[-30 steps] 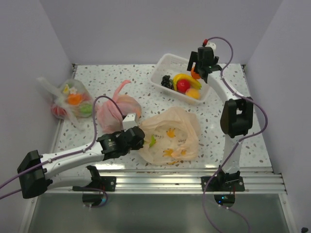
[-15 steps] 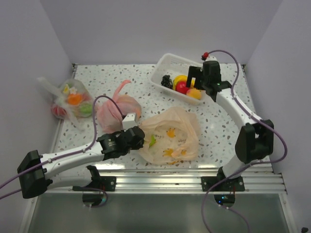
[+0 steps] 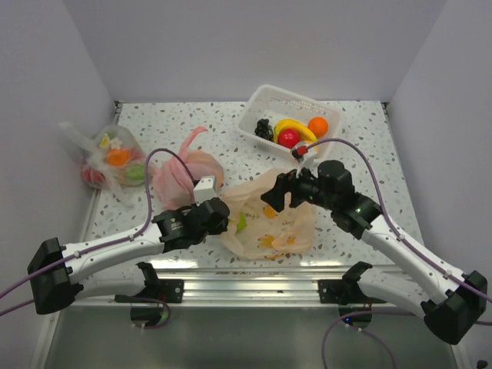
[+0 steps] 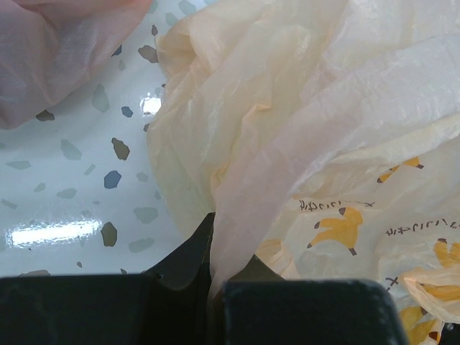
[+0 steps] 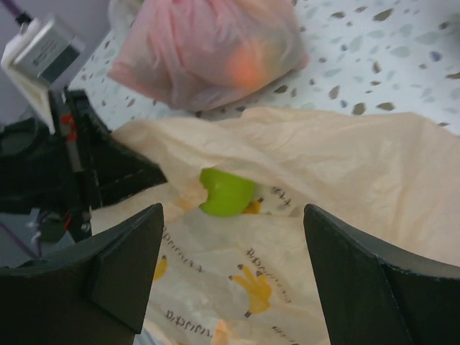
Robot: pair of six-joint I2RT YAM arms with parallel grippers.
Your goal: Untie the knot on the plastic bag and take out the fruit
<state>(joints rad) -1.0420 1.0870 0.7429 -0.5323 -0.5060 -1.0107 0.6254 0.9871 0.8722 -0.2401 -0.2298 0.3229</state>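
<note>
Plastic bag (image 3: 277, 219): thin, translucent, pale peach, printed with small orange-yellow motifs. It lies slack and crumpled flat on the speckled table (image 3: 231, 131), near the front edge between the two arms. In the left wrist view the film (image 4: 323, 129) falls in long soft folds. In the right wrist view (image 5: 359, 165) an upper flap overlaps a printed lower layer.

Fruit in the bag: one green apple (image 3: 241, 223) (image 5: 226, 191) at the bag's left end, half tucked under the flap. A couple of orange-yellow patches show through the film near the front; I cannot tell whether they are print or fruit.

White tray (image 3: 265, 96), back of the table, just right of centre, well apart from the bag: banana (image 3: 296, 127), orange (image 3: 317, 126), red apple (image 3: 289, 137) and dark grapes (image 3: 264, 129).

Pink bag (image 3: 184, 173) (image 5: 208, 43) sits just behind the peach bag's left end, with something orange showing inside it. Clear flower-print bag (image 3: 115, 161), at the far left by the wall, holds mixed fruit.

Left hand (image 3: 221, 219) (image 4: 215, 280): clenched on a fold of the bag's left edge, with film pinched between the two dark fingers (image 4: 302, 309).

Right hand (image 3: 280, 192) (image 5: 230, 215): spread wide, fingers (image 5: 122, 273) to either side of the apple and above the bag. It holds nothing; whether it touches the film I cannot tell.
</note>
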